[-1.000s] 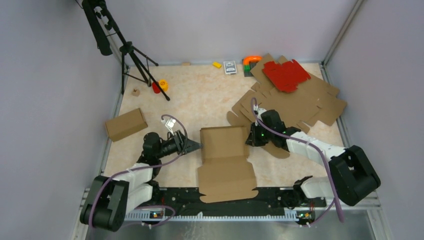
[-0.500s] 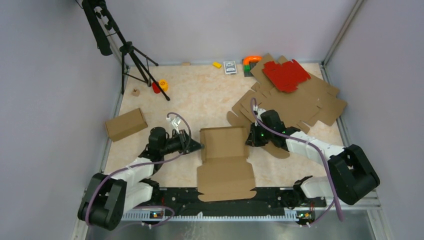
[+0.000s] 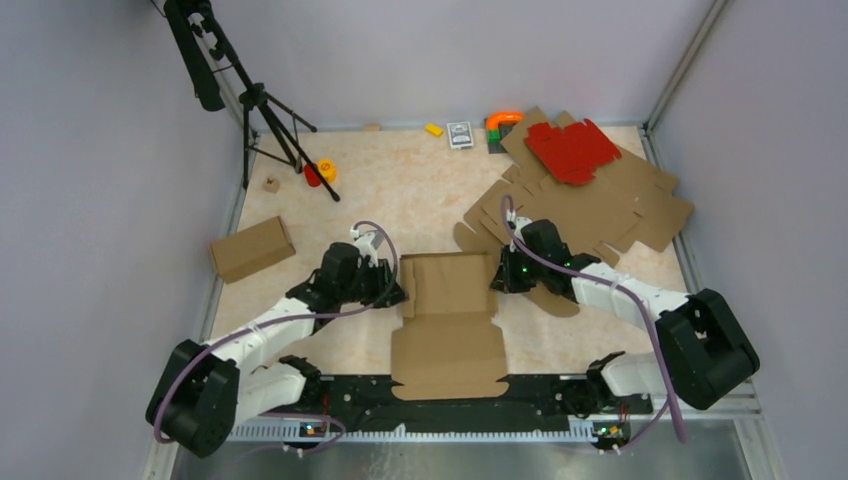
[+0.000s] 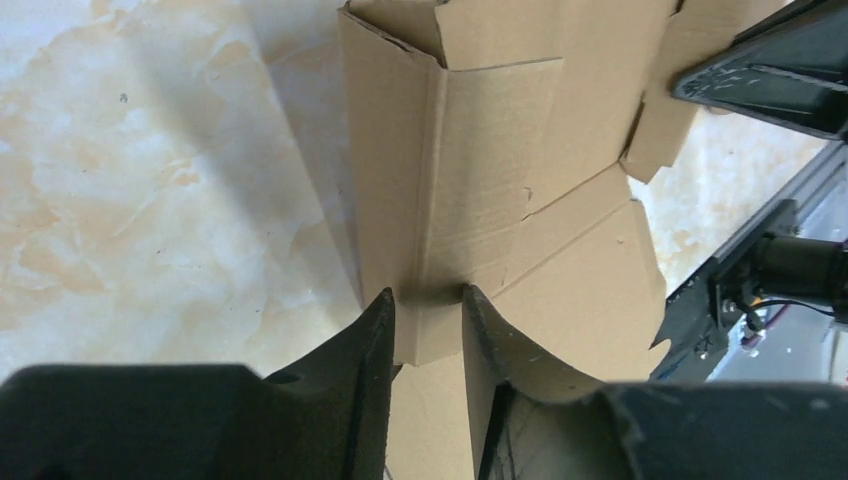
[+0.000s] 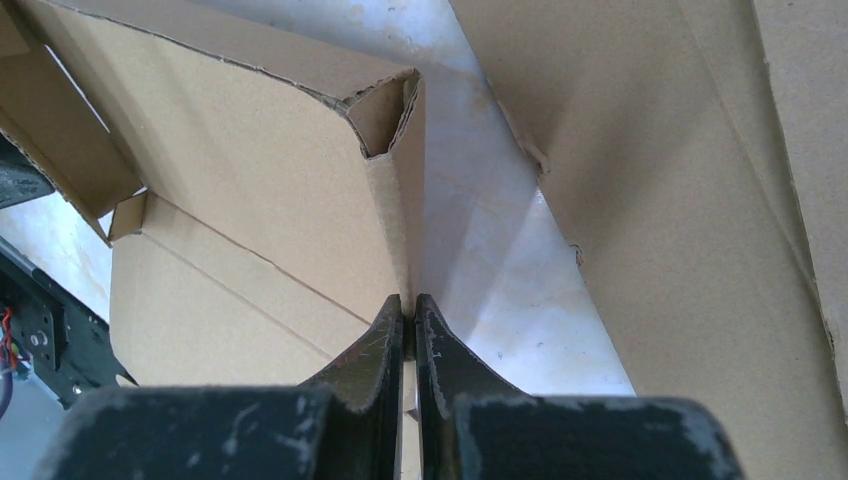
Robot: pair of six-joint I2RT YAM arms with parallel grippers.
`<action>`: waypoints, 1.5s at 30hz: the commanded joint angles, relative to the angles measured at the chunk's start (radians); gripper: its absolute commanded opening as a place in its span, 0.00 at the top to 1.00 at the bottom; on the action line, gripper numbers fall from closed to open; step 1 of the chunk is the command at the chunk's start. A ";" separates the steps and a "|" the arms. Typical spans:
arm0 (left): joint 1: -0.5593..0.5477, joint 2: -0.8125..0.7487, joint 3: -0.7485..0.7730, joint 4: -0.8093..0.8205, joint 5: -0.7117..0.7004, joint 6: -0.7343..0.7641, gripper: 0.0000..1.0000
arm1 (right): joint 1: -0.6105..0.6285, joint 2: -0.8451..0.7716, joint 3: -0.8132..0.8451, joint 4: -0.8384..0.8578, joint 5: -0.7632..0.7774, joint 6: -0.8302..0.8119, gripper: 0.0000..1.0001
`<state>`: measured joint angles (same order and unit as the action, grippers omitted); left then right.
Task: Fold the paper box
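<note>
Your left gripper sits at the left wall of the paper box, its 2 fingers parted and straddling the near end of that wall. Cardboard fills the gap between them and seems to touch both, but you cannot tell from the wrist view whether they press on it. Your right gripper is at the opposite side, its fingers drawn almost together and pinching the thin upright edge of the right wall, just below a corner where the cardboard folds back on itself into a small triangle. The box lies in the middle of the table between the 2 arms. Its far half is raised into a shallow tray with both side walls standing, and its near half lies as a flat panel reaching to the rail at the table's near edge. Right of the box and behind the right arm is a pile of flat brown cardboard sheets with a red sheet on top. A small closed cardboard box rests well apart at the left edge, and a black tripod stands in the far left corner.
</note>
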<state>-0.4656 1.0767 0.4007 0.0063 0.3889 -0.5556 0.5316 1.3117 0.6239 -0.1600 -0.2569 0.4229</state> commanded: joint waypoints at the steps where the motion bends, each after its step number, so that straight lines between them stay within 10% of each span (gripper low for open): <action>1: -0.044 0.030 0.084 -0.155 -0.122 0.059 0.66 | -0.010 0.001 0.043 0.048 -0.027 0.008 1.00; 14: -0.052 0.034 0.060 -0.057 -0.064 0.021 0.46 | -0.010 0.002 0.036 0.048 -0.028 0.006 1.00; 45: 0.087 0.029 -0.012 0.062 0.121 -0.023 0.45 | -0.009 0.010 0.067 0.020 0.016 -0.001 0.97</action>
<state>-0.3847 1.1046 0.3977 0.0002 0.4835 -0.5812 0.5312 1.3457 0.6441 -0.1688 -0.2623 0.4225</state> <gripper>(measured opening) 0.542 0.039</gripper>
